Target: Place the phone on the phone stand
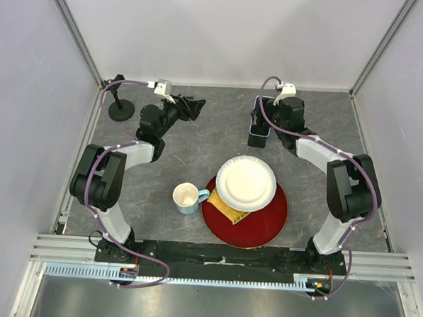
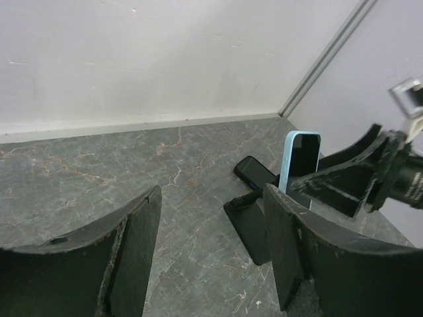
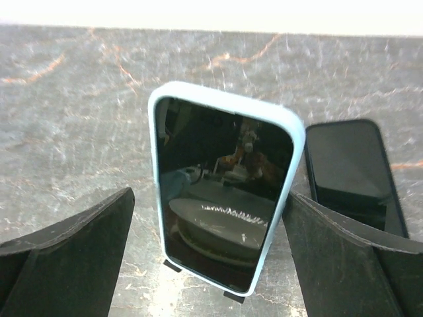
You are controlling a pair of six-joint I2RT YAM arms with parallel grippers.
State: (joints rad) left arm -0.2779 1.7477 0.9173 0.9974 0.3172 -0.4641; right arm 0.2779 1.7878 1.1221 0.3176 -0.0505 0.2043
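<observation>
Right hand (image 3: 210, 221) sits with its fingers spread wide on either side of the blue-cased phone (image 3: 225, 191), not clamped on it. I see the phone standing nearly upright on the black phone stand (image 1: 257, 140) at the back of the table (image 3: 79, 99), just right of centre, with a second dark phone (image 3: 350, 172) lying flat just beside it. Left hand (image 2: 213, 218) hovers well apart to the left, fingers apart and holding nothing.

From my end: desk (image 1: 198, 140) top is dark grey stone-look w/ thin orange-ish veins, matte finish. Back wall (image 1: 225, 31) is plain white, w/ a pale strip (image 2: 132, 125) along its base where it meets the desk. Left side panel (image 1: 24, 85) & right side panel (image 1: 412, 126) look pale lilac. Alu posts (image 1: 75, 30) run up both rear corners; alu rail (image 1: 58, 246) spans the near edge. Light is even & soft, shadows faint.
</observation>
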